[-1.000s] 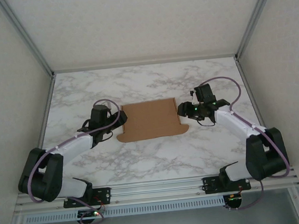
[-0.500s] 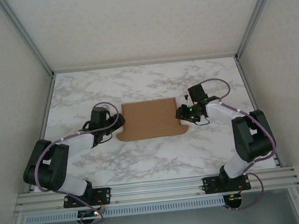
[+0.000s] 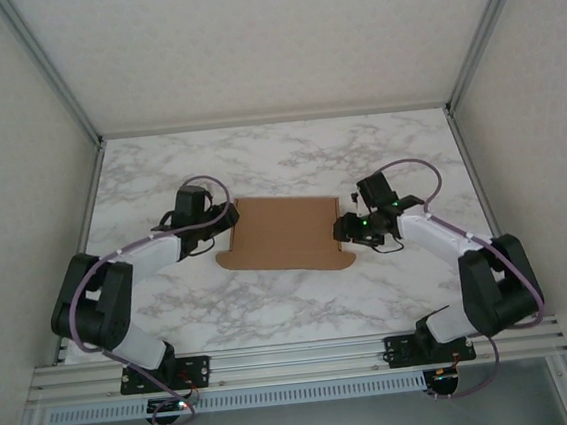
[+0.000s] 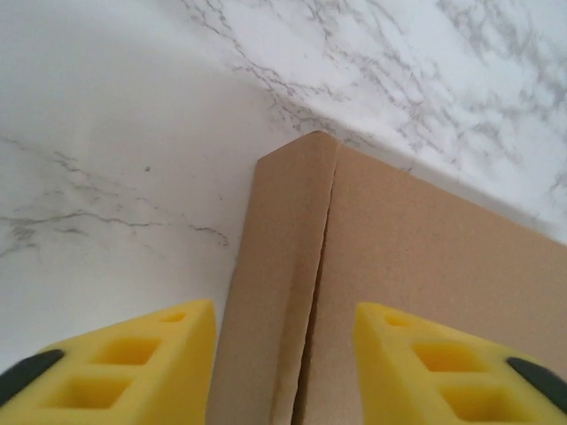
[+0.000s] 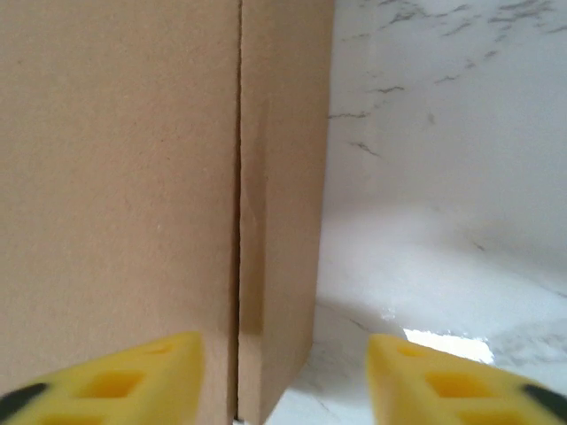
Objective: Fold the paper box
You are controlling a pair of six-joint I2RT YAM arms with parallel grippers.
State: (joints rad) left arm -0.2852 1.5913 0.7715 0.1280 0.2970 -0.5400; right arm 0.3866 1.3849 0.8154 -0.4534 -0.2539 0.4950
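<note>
The paper box (image 3: 283, 233) is a flat brown cardboard sheet lying mid-table, with a rounded tab at each near corner. My left gripper (image 3: 226, 223) is at its left edge and is open. In the left wrist view its yellow fingers (image 4: 133, 363) straddle the narrow left side flap (image 4: 279, 266) and the crease beside it. My right gripper (image 3: 343, 229) is at the right edge, also open. Its fingers (image 5: 452, 381) stand either side of the slightly raised right side flap (image 5: 279, 177), one over the main panel and one over bare table.
The marble table (image 3: 302, 301) is bounded by white walls at the left, right and back, with metal posts at the far corners. Both arm bases sit on the rail (image 3: 297, 357) along the near edge. Bare tabletop surrounds the cardboard.
Both grippers have shifted along the box's side edges, the left one farther from me. The cardboard has slid and turned slightly. Its near right rounded tab is still in sight.
</note>
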